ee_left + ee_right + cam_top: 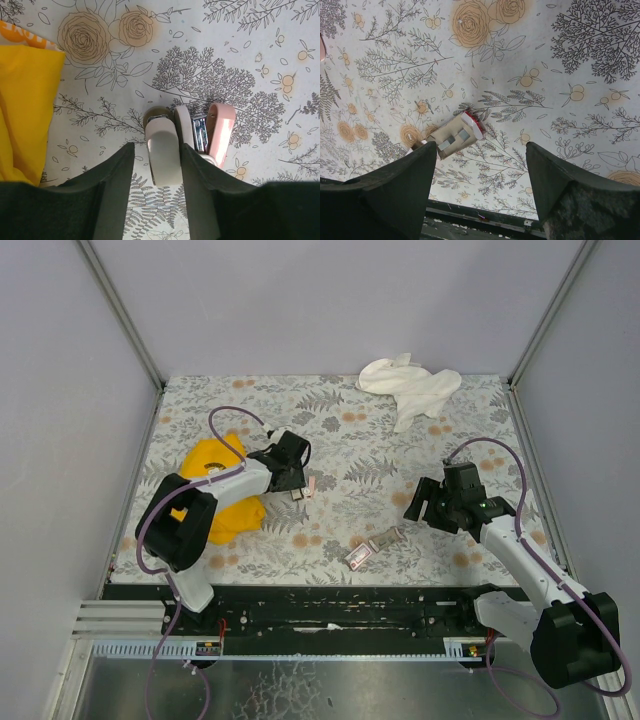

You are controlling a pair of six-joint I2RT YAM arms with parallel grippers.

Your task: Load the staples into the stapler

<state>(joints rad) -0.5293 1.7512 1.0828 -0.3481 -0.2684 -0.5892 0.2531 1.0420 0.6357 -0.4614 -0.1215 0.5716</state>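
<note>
The pink stapler (311,485) lies left of the table's middle. In the left wrist view its pink body (220,127) and silvery channel (200,133) lie just outside my right finger. My left gripper (296,483) is open; a pale beige block (162,150) lies between its fingers (117,185), with a gap on the block's left side. The staples box (375,545) lies near the front middle, its grey-brown tray (455,137) slid out with silvery strips showing, and a dark-red edge (479,120). My right gripper (424,502) (480,170) is open and empty, right of the box.
A yellow cloth (225,495) lies under my left arm and also shows in the left wrist view (25,110). A white cloth (410,385) is bunched at the back right. A black rail (330,605) runs along the front edge. Grey walls enclose the table.
</note>
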